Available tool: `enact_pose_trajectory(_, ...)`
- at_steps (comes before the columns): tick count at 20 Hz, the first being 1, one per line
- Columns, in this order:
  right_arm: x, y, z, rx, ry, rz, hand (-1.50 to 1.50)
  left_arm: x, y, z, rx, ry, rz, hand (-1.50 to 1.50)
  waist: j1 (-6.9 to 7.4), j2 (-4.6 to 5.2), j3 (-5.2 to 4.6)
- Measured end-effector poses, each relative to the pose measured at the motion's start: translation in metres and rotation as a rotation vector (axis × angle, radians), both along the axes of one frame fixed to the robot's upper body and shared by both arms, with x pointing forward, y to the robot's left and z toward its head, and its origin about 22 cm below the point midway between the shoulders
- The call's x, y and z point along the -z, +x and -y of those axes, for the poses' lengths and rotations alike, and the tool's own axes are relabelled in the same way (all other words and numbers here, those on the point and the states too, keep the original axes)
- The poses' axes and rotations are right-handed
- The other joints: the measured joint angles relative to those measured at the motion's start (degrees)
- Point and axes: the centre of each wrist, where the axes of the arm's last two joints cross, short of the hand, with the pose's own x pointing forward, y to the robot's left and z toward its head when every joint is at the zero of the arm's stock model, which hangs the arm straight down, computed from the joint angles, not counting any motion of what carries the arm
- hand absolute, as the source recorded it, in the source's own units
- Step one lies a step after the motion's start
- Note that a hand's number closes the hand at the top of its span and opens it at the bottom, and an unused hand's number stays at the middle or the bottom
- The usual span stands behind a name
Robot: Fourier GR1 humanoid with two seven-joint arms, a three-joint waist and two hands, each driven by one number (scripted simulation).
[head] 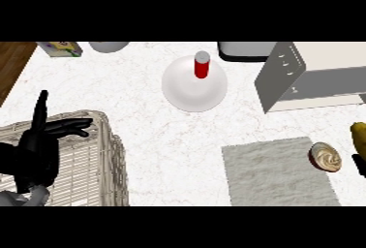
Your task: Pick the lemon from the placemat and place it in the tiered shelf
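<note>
Lemon at right edge, beyond placemat

A: What carries the objects?
B: A white marbled counter.

A: What lies directly on it?
B: A wicker basket beneath the left hand; to that hand's right a grey placemat; farther ahead a white plate and a grey shelf unit.

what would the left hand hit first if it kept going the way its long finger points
The left hand points toward the counter's far edge. Beyond the wicker basket the line looks free until the small box, though height is unclear.
</note>
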Motion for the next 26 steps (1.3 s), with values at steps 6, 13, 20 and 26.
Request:
enact_pose_trajectory(6, -0.037, -0.001, 0.020, 0.094, 0.008, 0.043, 1.50, 0.001, 0.007, 0.001, 0.000, -0.005, 0.005, 0.00, 0.93, 0.31, 0.08)
enact_pose_trajectory(13, -0.043, 0.026, 0.043, 0.162, 0.050, 0.086, 1.50, 0.002, 0.014, 0.001, 0.005, -0.002, 0.017, 0.00, 1.92, 0.60, 0.15)
enact_pose_trajectory(20, -0.023, 0.066, 0.059, 0.203, 0.077, 0.122, 1.50, 0.000, 0.015, 0.006, 0.021, -0.005, 0.025, 0.00, 2.56, 0.78, 0.20)
enact_pose_trajectory(26, -0.008, 0.103, 0.068, 0.214, 0.094, 0.163, 1.50, 0.007, 0.012, 0.008, 0.026, 0.004, 0.020, 0.00, 2.95, 0.87, 0.24)
